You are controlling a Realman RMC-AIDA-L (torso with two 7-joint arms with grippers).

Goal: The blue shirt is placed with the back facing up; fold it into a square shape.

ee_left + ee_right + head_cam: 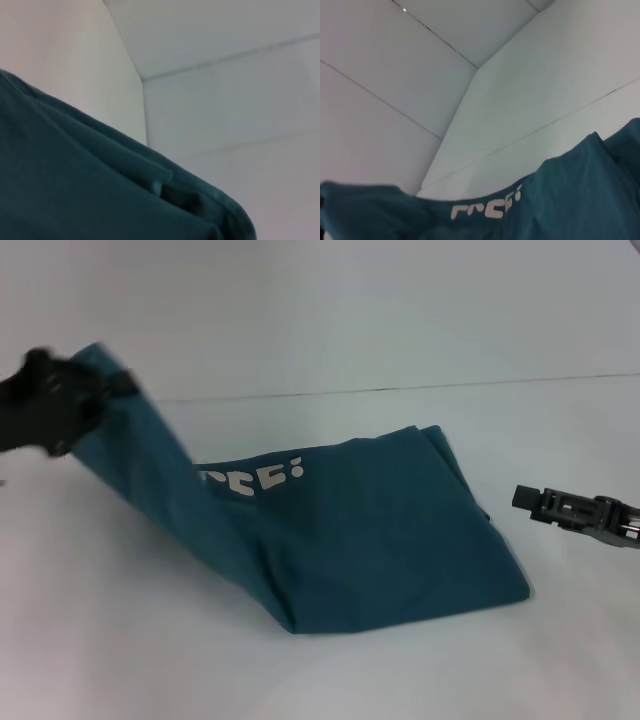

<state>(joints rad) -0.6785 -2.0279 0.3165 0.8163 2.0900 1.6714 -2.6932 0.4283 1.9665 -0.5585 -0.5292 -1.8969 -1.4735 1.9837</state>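
Much of the left gripper (118, 383) is hard to read in the head view: it is a dark blur at the left edge, and its fingertips are lost against the cloth, though they are plainly pinched on a raised corner of the blue shirt (370, 540). The left wrist view shows only bunched teal folds of the shirt (90, 190) close up, with no fingers visible, and pale wall panels behind. The shirt lies on the white table (330, 670), its main body flat and folded to the centre and right, while one end is pulled up and leftward as a sloping band to the left gripper, held above the table. Part of the cream lettering (250, 480) shows on the turned-over underside, its first letters hidden by the fold; it also appears in the right wrist view (487, 207) on the lifted edge. The right gripper (525, 498) hangs low at the right, just beside the shirt's right edge and apart from it, pointing toward the cloth; whether its fingers are spread or together I cannot tell.
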